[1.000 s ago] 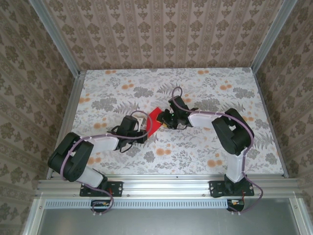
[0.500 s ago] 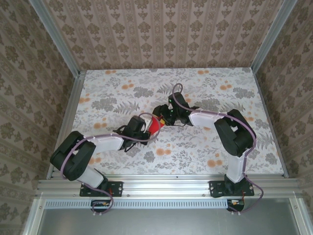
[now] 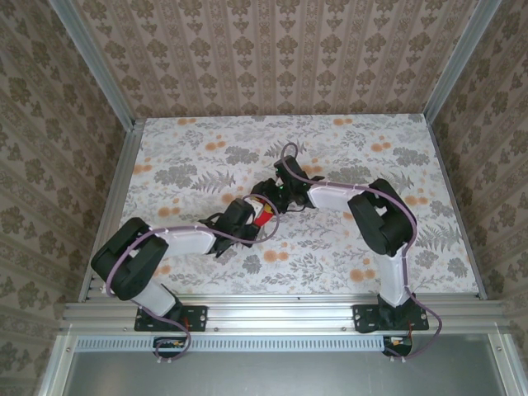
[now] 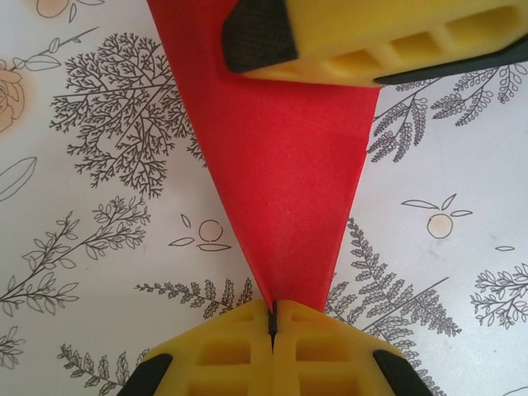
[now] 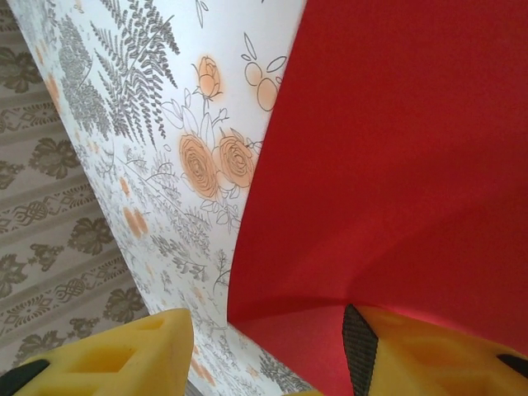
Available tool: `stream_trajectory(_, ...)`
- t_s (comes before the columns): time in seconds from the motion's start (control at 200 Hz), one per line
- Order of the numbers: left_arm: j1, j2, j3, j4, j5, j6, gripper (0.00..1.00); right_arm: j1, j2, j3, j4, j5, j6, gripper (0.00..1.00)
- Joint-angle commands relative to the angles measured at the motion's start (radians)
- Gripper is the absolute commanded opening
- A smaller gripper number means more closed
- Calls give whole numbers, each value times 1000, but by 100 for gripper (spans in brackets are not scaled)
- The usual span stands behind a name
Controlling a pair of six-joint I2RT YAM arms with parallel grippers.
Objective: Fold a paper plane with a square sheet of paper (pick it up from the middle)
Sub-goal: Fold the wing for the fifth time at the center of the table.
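Paper plane [image 4: 280, 165]: left wrist shows left hand [image 4: 272, 312] pinching its tip; right hand [image 5: 264, 330] open.

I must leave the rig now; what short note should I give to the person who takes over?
Left end effector: shut on the narrow tip of the red paper.
Right end effector: open, one finger over the paper's wide end.
Paper: near the middle of the table, between both arms, tapering to a point.
Done: gripped, partly folded.
To do: remaining folds for the plane; how many, I cannot tell.
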Motion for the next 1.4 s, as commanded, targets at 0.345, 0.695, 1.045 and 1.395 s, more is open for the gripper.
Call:
stream_trajectory(0.345,-48,25,27,-33,-88,65,2,11,47,150,-336,135,-103,48)
stream_trajectory(0.695,-60,32,33,-41,-100,69,2,21,63,203,-415,186,-133,35)
stream_trajectory(1.045,-62,43,45,-62,-123,56,3,29,31,188,-427,190,-136,26)
stream_trajectory(1.395,-60,20,79,-142,-136,-53,30,27,-14,145,-418,215,-150,2)
